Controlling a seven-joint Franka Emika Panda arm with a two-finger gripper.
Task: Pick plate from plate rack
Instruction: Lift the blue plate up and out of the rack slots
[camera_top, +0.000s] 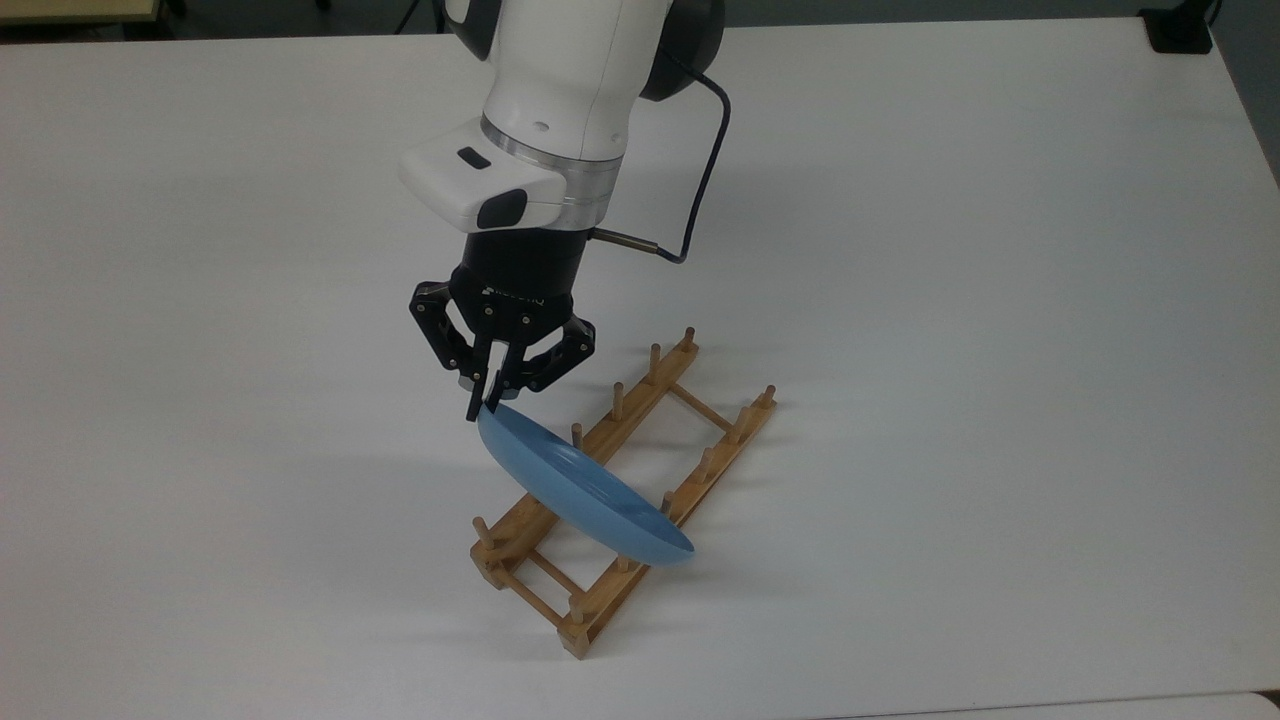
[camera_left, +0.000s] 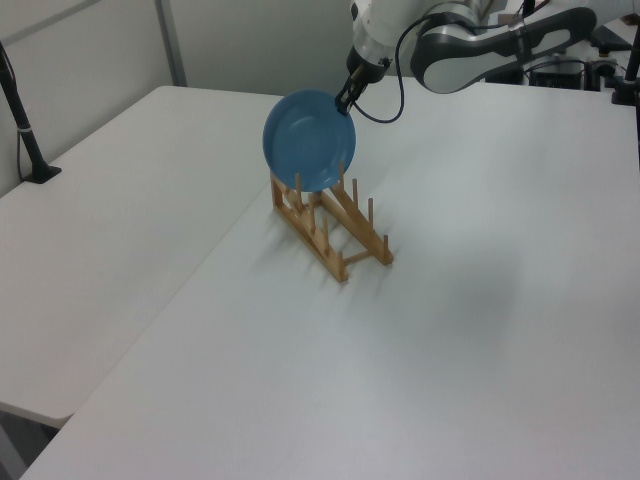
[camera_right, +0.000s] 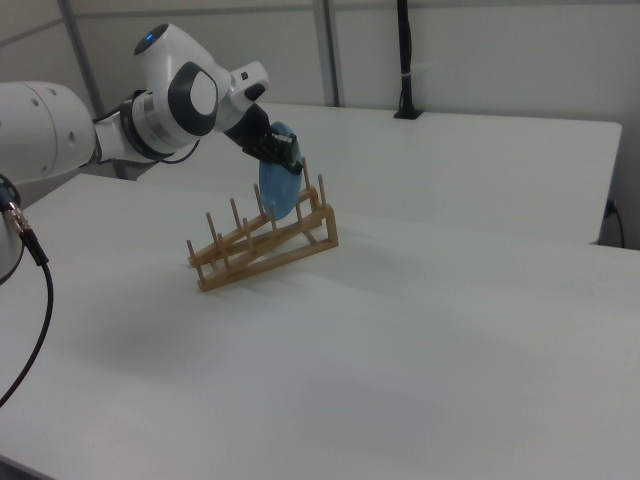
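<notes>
The light-blue plate (camera_top: 580, 490) stands on edge, tilted, with its lower part still between the pegs of the wooden plate rack (camera_top: 735, 435). My gripper (camera_top: 488, 405) is shut on the plate's upper rim, coming down from above. In the left view the plate (camera_left: 308, 140) hangs under the gripper (camera_left: 345, 100), and the rack (camera_left: 345, 235) looks lifted at its plate end. The right view shows the gripper (camera_right: 285, 150) on top of the plate (camera_right: 277, 190), with the rack (camera_right: 260, 255) slanting up toward the plate.
The rack rests on a wide white table (camera_top: 950, 250). A black cable (camera_top: 705, 180) loops beside my wrist. A black post (camera_left: 25, 130) stands at the table's far edge in the left view's left.
</notes>
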